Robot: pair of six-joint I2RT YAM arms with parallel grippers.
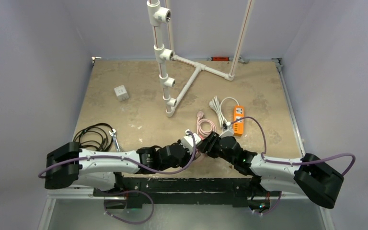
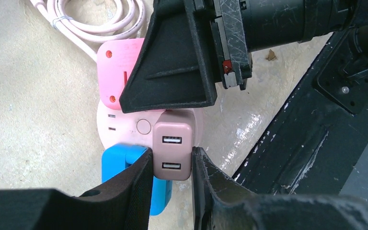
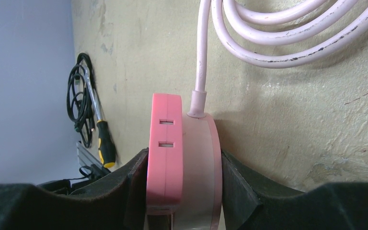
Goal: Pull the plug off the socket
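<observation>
Beige tabletop [image 1: 139,115], grey walls around it. Your left claw [image 2: 171,163] and right claw [image 3: 182,167] met near the middle of its near edge, both on the same assembly.

Left claw was closed on the USB plug [image 2: 172,143], one finger on each side. The plug sat against the face of the round socket [image 2: 120,130], its two ports facing the wrist camera. Blue plug [image 2: 120,165] was just beside it, partly behind a finger.

Right claw was clamped across the socket body and the pink plug [image 3: 165,153] on its face, gripping both as one stack. Cord [image 3: 199,57] left the socket rim and ran into a coil on the tabletop. Couldn't tell whether the socket touched the tabletop or hung just above it.

Orange strip [image 1: 238,120] lay near the coil. White cube [image 1: 120,92] and pipe frame [image 1: 165,72] were farther back. Black cable [image 1: 93,136] lay just beside the wrench [image 3: 104,143].
</observation>
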